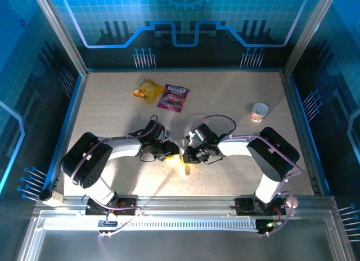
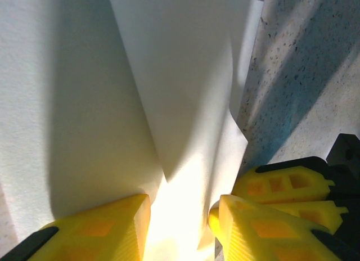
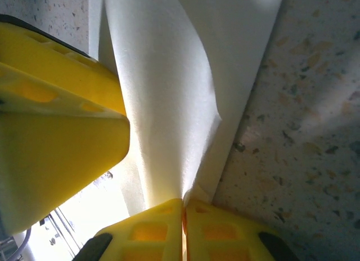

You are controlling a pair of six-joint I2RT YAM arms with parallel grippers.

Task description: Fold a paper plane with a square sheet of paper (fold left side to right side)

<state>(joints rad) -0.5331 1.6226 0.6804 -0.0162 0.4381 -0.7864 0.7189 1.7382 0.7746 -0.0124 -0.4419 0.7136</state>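
Item 1, right gripper: I read it as clenched. Its two yellow fingers meet at the tips, with a creased edge of the sheet of paper pinched between them.

Item 2, left gripper: I read it as released. Its yellow fingers stand apart, with a raised fold of the white sheet running up through the gap. I cannot tell whether the pads press it. One finger of the right gripper lies just beside it, to its right.

Item 3, sheet of paper: plain white and partly folded. One layer curls over another, and its long edge lies on the speckled table. From above, I see both grippers meeting tip to tip near the middle of the table, toward the near edge. The paper sits between and under them, mostly hidden by the wrists.

Item 4, yellow snack packet: lying flat toward the far side, well apart from the grippers.

Item 5, pink snack packet: just beside the yellow one, on its right.

Item 6, small round cup: standing upright at the far right of the table, near the right arm's elbow.
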